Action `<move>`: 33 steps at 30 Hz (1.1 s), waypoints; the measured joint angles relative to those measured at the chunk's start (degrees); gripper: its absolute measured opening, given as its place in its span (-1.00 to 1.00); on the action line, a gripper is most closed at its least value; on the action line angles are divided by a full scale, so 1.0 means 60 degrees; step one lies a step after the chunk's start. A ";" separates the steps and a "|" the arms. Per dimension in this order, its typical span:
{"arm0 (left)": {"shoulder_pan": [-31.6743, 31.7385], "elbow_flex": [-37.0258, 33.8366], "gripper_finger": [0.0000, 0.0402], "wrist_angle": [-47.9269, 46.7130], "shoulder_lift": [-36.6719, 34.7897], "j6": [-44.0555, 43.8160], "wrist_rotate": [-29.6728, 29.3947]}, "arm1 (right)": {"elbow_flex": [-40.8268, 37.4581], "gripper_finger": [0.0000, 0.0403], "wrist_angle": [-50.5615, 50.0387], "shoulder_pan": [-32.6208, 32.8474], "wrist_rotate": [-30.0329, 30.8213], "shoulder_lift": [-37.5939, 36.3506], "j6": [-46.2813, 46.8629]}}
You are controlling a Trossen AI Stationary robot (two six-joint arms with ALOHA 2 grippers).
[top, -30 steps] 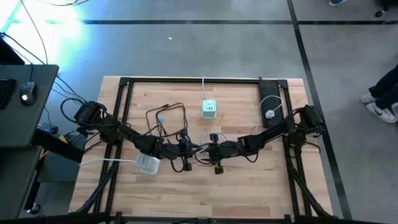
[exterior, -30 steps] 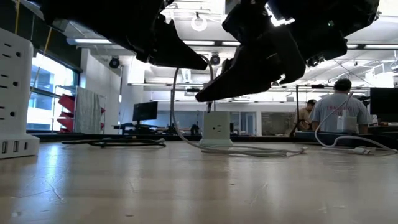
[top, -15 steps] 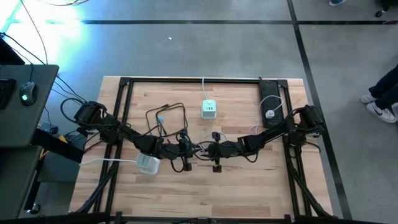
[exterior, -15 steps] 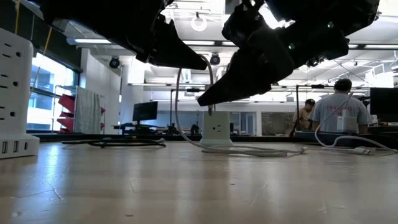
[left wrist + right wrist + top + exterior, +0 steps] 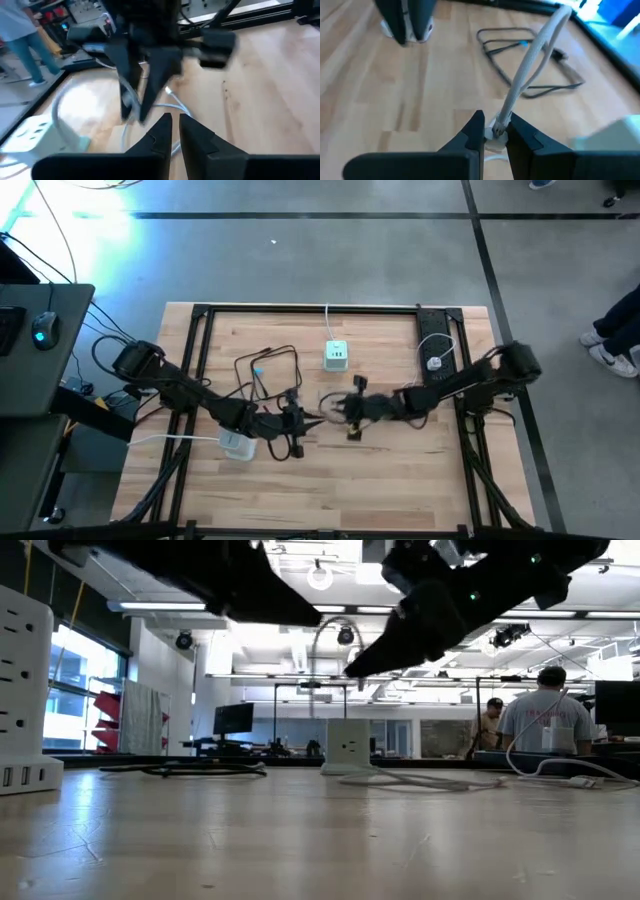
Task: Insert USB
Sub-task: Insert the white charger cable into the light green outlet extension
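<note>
So both arms are hanging over the middle of the wooden table (image 5: 400, 470) right now, two grippers total. The right gripper (image 5: 494, 131) is pinching the white USB cable (image 5: 530, 70) right at its plug end, fingers closed tight around it, and the cable is arcing up and away from the fingertips. In the high view that gripper (image 5: 343, 408) is sitting just below the small white charger cube (image 5: 336, 356), near it but not touching. From table level the cable (image 5: 335, 630) is looping between the two dark arms above the cube (image 5: 347, 746).

The left gripper (image 5: 172, 131) is hovering close by, facing the right one, fingers nearly shut with just a thin gap showing, and nothing is sitting between them. In the high view it is at (image 5: 296, 423).

Counting power stuff: one cube at the back-middle, one white tower strip (image 5: 238, 443) by the left arm, one black power strip (image 5: 434, 340) at the right back. One black cable (image 5: 268, 370) is lying looped left of the cube. Two people (image 5: 546, 720) are standing in the room behind.
</note>
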 joint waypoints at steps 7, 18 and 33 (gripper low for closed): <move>-0.0327 0.0004 -0.86 -0.1804 -0.0957 -0.0599 -0.1721 | -0.1091 -0.85 0.0732 -0.2789 -0.2346 -0.1827 -0.2320; -0.0054 0.0000 -0.86 -0.2346 -0.1248 -0.0650 -0.3145 | 0.0457 -0.96 0.0476 -0.5779 -0.6837 0.0483 -0.2606; 0.0060 0.0000 -0.86 -0.2728 -0.1248 -0.1035 -0.3280 | 0.1477 -0.96 0.0237 -0.5749 -0.5292 0.1721 -0.1782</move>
